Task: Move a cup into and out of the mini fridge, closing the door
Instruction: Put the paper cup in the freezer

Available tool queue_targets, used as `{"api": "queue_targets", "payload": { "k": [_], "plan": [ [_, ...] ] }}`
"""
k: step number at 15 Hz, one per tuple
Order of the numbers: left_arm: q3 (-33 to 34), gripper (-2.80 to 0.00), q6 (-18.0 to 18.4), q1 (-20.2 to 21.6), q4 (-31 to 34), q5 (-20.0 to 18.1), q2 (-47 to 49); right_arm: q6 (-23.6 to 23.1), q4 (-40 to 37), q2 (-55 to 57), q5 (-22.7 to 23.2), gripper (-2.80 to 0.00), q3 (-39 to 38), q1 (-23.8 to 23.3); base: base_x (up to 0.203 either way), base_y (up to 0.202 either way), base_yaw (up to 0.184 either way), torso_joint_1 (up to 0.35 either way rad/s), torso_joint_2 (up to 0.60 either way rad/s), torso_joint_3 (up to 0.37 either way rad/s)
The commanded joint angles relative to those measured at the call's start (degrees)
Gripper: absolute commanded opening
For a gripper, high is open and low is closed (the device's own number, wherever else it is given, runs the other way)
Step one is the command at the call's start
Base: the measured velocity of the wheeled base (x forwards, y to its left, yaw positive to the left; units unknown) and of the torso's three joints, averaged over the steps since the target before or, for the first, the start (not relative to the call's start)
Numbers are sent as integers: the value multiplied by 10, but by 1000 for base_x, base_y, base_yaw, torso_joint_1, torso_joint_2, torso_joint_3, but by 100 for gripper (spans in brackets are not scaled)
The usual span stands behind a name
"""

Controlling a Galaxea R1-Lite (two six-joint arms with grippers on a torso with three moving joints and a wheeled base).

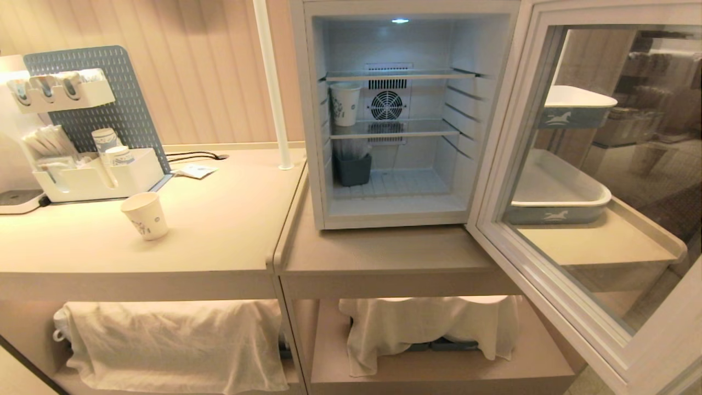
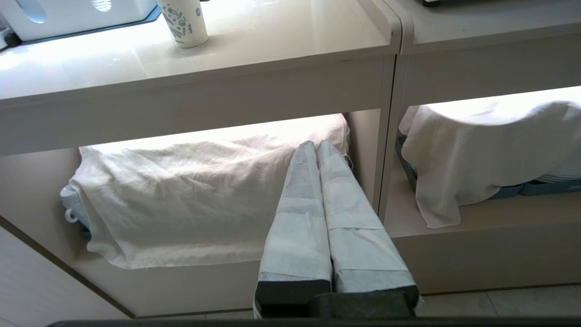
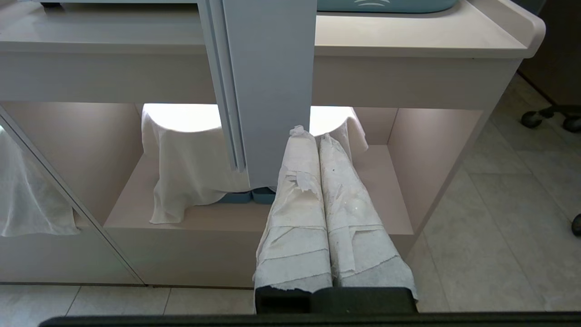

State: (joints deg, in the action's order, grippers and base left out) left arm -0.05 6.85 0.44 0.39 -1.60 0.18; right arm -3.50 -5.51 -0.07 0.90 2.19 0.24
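The cup (image 1: pixel 145 215), white paper with a blue print low on its side, stands upright on the left counter; the left wrist view shows the cup (image 2: pixel 184 22) at the top edge. The mini fridge (image 1: pixel 395 219) sits lit on the right counter with the door (image 1: pixel 548 274) swung wide to the right. Neither gripper shows in the head view. My left gripper (image 2: pixel 316 144) is shut and empty, low in front of the cloth-covered lower shelf. Also shut and empty, my right gripper (image 3: pixel 313 135) hangs just below the door (image 3: pixel 268 91).
A similar paper cup (image 1: pixel 345 104) stands on the fridge's middle shelf, a dark bin (image 1: pixel 352 169) below it. An organiser (image 1: pixel 104 178) with stacked cups is at back left, beside a white pole (image 1: pixel 271 88). Trays (image 1: pixel 554 192) lie behind the glass. Cloths (image 1: pixel 170 340) drape the lower shelves.
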Motion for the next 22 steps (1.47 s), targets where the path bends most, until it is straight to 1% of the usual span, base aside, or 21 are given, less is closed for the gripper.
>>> {"api": "queue_targets", "payload": {
  "k": [1,4,7,10,13,14,15,17,18,20,22],
  "plan": [
    [0,-280,3,0,4,1,-2,-1,0,0,1,-280,0,0,0,0,0,0,0,0],
    [0,-280,-4,0,3,1,-2,0,0,0,0,-280,0,0,-23,0,0,1,0,2],
    [0,-280,-3,0,3,0,-2,0,0,0,1,-280,0,0,-185,0,0,3,-4,3],
    [0,-280,-7,0,3,0,23,-1,0,0,1,-280,0,0,-191,0,-2,4,6,8],
    [0,-280,-3,0,3,0,-4,-1,0,0,1,-280,0,0,-70,0,1,3,1,0],
    [0,-280,-7,0,4,2,-2,-1,0,0,1,-280,0,0,0,0,0,0,0,0],
    [0,-280,-19,0,2,4,-2,-1,0,0,1,-280,0,0,0,0,0,0,0,0],
    [0,-280,-62,0,-2,11,-2,-2,0,0,1,-280,-1,0,0,0,0,0,0,0],
    [0,-280,-72,0,-2,17,-2,-1,0,0,1,-280,0,0,0,0,0,0,0,0],
    [0,-280,-69,0,-1,17,-2,-2,1,0,1,-280,-1,0,-3,101,-3,-1,0,0],
    [0,-280,-66,0,-1,17,-3,-3,1,0,1,-280,-1,0,0,192,1,5,2,2]
  ]
}}
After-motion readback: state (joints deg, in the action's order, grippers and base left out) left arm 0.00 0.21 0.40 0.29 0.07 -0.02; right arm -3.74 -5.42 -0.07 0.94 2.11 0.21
